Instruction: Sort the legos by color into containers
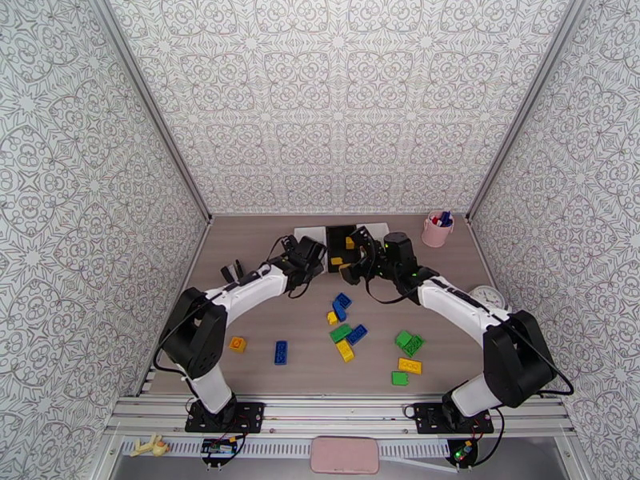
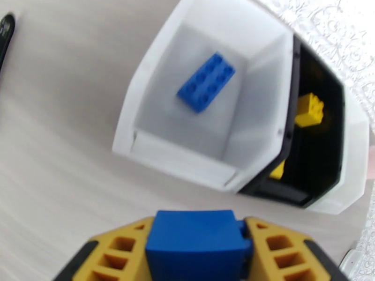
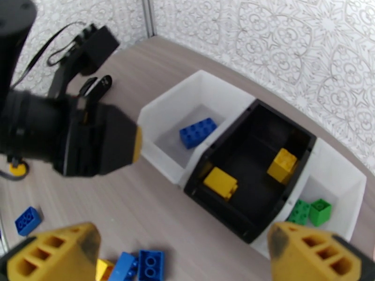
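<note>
From where I stand, the left gripper (image 2: 199,251) has its yellow jaws closed part-way on a small blue studded plastic brick (image 2: 193,230). They pinch it by two opposite smooth side walls and hold it in the air just short of the white open-top plastic bin (image 2: 140,101), where one oblong blue brick (image 2: 206,81) already lies on the bottom. The right gripper (image 3: 185,254) hangs with its jaws spread wide and nothing between them, facing the black plastic bin (image 3: 281,119) that holds two yellow bricks (image 3: 220,182). The second white bin (image 3: 349,183) beside that one has green bricks (image 3: 320,210) in it. More loose bricks (image 1: 344,326) of all three colours lie scattered on the brown tabletop (image 1: 256,250), nearer the arm bases. These pieces look light, hard and rigid, so I'd judge that a modest squeeze is enough and won't deform them. The risk is their glossy sides, which could let one twist or pop out if gripped near a corner. The flat side walls across the short width, centred, seem the best hold, not the studded top. A dropped brick would likely bounce, so a low release over the bin seems wise.
</note>
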Motion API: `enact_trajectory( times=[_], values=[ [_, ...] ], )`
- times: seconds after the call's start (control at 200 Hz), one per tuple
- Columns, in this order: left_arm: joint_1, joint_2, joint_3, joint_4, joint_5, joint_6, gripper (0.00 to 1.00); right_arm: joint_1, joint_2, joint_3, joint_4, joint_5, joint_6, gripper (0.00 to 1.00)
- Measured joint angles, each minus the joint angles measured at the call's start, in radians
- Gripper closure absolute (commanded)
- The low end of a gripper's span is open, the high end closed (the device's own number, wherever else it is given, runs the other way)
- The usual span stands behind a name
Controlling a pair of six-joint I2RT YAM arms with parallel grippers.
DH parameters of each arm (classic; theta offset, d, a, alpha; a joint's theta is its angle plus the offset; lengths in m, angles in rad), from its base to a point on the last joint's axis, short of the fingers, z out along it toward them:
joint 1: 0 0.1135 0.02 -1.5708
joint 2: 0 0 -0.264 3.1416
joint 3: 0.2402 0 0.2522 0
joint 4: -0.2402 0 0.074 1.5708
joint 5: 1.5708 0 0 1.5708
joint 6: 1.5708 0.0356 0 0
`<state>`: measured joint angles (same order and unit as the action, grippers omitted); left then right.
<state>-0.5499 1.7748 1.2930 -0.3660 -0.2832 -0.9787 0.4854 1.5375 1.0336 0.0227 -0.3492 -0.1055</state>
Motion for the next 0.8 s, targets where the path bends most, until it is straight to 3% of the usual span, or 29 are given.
enact_trajectory(
  times=[0.48,0.635,0.8],
  values=[
    [0.093,0.313,0.418,0.000,0.002,0.188,0.72,0.033,0.003,0.000,0.022,-0.003,0.000,0.02],
    [0.106,0.391,0.492,-0.047,0.002,0.194,0.62,0.033,0.003,0.000,0.021,0.008,0.000,0.02],
    [0.113,0.421,0.518,-0.078,0.001,0.193,0.40,0.033,0.009,0.004,0.010,0.034,0.001,0.02]
  ],
)
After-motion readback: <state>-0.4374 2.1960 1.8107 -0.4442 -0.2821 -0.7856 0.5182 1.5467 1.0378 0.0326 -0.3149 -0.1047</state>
